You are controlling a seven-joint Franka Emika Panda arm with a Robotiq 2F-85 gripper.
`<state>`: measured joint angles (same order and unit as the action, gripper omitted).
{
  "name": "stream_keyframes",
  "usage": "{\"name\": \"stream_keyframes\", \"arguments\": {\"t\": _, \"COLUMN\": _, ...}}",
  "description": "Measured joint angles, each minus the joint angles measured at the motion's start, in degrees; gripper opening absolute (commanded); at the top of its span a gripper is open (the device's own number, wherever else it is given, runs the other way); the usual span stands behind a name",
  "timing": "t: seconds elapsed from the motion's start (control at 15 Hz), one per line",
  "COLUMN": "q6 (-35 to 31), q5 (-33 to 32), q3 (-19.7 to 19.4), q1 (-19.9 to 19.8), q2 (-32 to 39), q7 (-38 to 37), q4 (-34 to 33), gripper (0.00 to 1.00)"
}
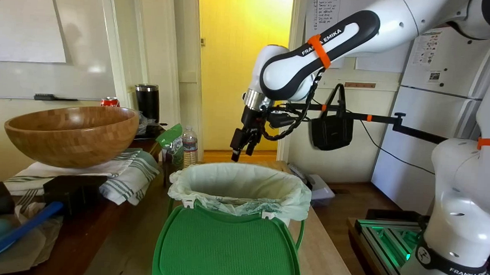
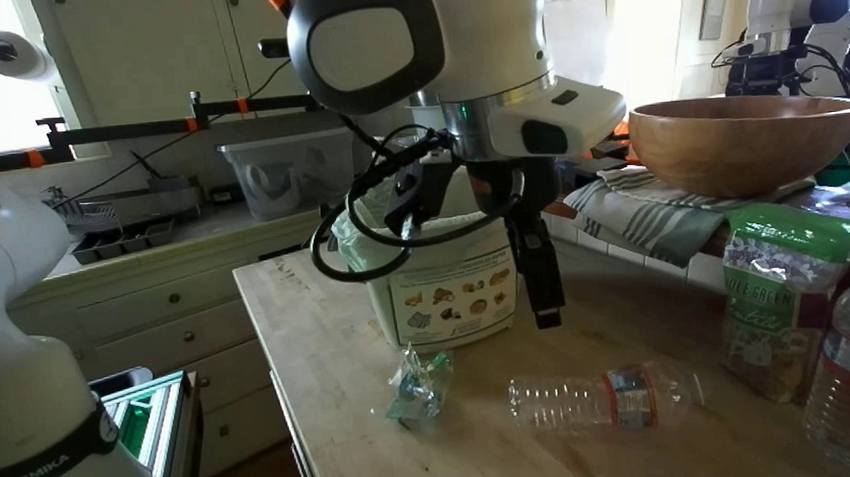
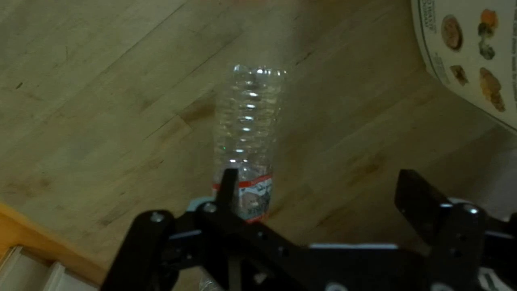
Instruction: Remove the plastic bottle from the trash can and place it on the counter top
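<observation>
"FRANKA EMIKA" on robot arm

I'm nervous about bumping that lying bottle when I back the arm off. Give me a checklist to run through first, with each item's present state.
1. Plastic bottle lying on the counter top: ok.
2. Pincer open, holding nothing: ok.
3. Pincer apart from the bottle: ok, a gap shows in an exterior view.
4. Trash can upright, green lid swung open: ok.
5. Counter top free of scraps: not ok, crumpled clear plastic lies near the trash can.
6. Trash can emptied: cannot tell, its bottom is hidden.
</observation>
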<state>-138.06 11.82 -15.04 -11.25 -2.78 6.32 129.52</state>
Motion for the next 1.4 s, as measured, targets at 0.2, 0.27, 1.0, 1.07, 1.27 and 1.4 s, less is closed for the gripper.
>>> {"name": "stream_keyframes", "arguments": {"t": 0.2, "q6": 0.01, "q5": -0.85, "q3": 0.28, "q1": 0.00, "q2": -0.79, "q7": -1.65, "q4": -0.19, "gripper": 1.00}}
{"name": "stream_keyframes", "arguments": {"t": 0.27, "q6": 0.04, "q5": -1.77, "q3": 0.44, "q1": 0.00, "q2": -1.54, "q7": -2.49, "q4": -0.19, "gripper": 1.00}}
{"name": "stream_keyframes", "arguments": {"t": 1.0, "q6": 16.65, "q5": -10.41, "q3": 7.86, "q1": 0.15, "q2": -20.74, "q7": -14.55, "q4": 1.98, "gripper": 1.00}}
{"name": "stream_keyframes", "arguments": {"t": 1.07, "q6": 18.10, "q5": -10.40, "q3": 8.59, "q1": 0.28, "q2": -21.99, "q7": -15.09, "q4": 2.23, "gripper": 1.00}}
{"name": "stream_keyframes", "arguments": {"t": 1.27, "q6": 20.80, "q5": -10.36, "q3": 10.41, "q1": 1.02, "q2": -24.34, "q7": -16.13, "q4": 3.27, "gripper": 1.00}}
{"name": "stream_keyframes", "arguments": {"t": 1.4, "q6": 20.98, "q5": -10.36, "q3": 10.79, "q1": 1.28, "q2": -24.72, "q7": -16.36, "q4": 3.61, "gripper": 1.00}}
